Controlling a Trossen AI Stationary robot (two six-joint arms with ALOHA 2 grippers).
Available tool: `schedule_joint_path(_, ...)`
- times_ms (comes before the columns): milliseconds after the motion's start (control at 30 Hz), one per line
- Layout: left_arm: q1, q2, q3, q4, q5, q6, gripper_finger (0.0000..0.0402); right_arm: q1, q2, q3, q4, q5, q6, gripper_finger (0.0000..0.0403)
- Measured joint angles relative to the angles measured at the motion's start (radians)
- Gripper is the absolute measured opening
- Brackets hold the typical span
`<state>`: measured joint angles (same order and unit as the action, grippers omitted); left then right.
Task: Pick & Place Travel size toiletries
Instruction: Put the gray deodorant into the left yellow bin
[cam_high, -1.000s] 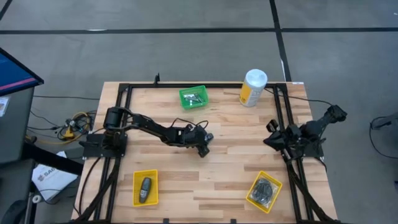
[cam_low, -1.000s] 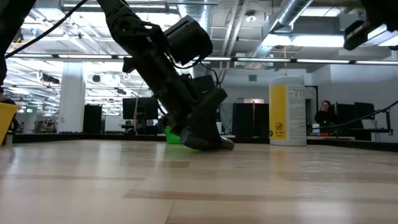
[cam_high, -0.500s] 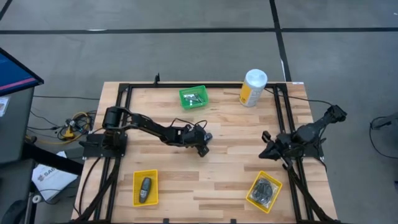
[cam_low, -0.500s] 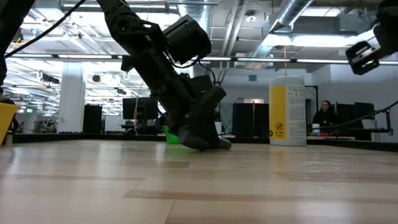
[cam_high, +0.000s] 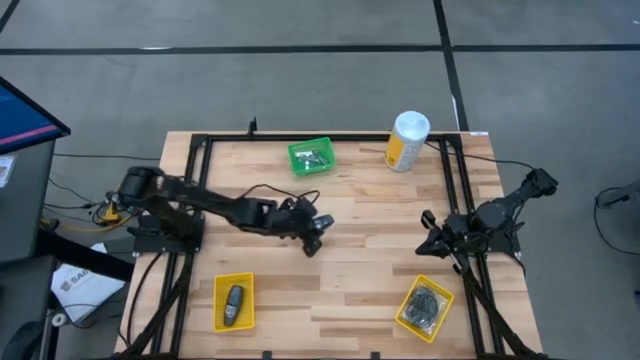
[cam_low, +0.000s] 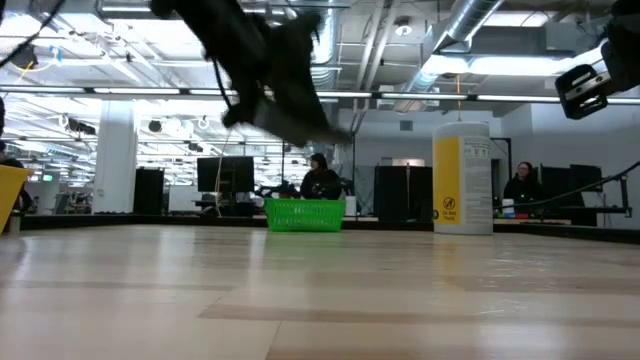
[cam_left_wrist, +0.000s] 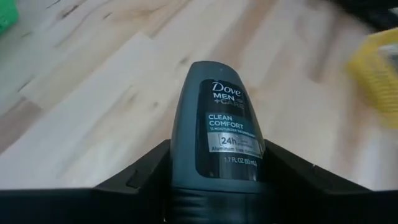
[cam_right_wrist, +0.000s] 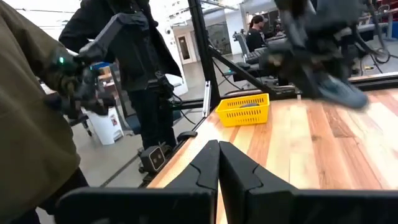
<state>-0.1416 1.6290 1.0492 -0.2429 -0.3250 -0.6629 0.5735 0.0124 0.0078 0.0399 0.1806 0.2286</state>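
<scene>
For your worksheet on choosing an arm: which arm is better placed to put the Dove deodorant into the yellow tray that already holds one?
Left. Its gripper already grips the Dove deodorant, and that tray lies on its side. The right gripper waits shut by the other yellow tray.

Industrial robotics lab: exposed ceiling ducts, strip lighting, rows of monitors, seated staff, grey concrete floor, black framing around a wooden bench
</scene>
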Motion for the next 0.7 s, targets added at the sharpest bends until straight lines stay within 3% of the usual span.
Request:
schedule_joint_path(167, -0.092, -0.178, 0.0, -0.134, 0.006, -0.053, 0.02, 0.0, 0.0, 0.0, 0.0, 0.0, 0.031, 0.0)
schedule_joint_path(367, -0.209, -0.329, 0.001, -0.243, -0.03, -0.239, 0.02, 0.0, 0.0, 0.0, 0.0, 0.003, 0.034, 0.0)
schedule_joint_path(700, -0.448, -0.384, 0.002, -0.394, -0.017, -0.643, 0.02, -0.001, 0.0, 0.0, -0.001, 0.003, 0.034, 0.0)
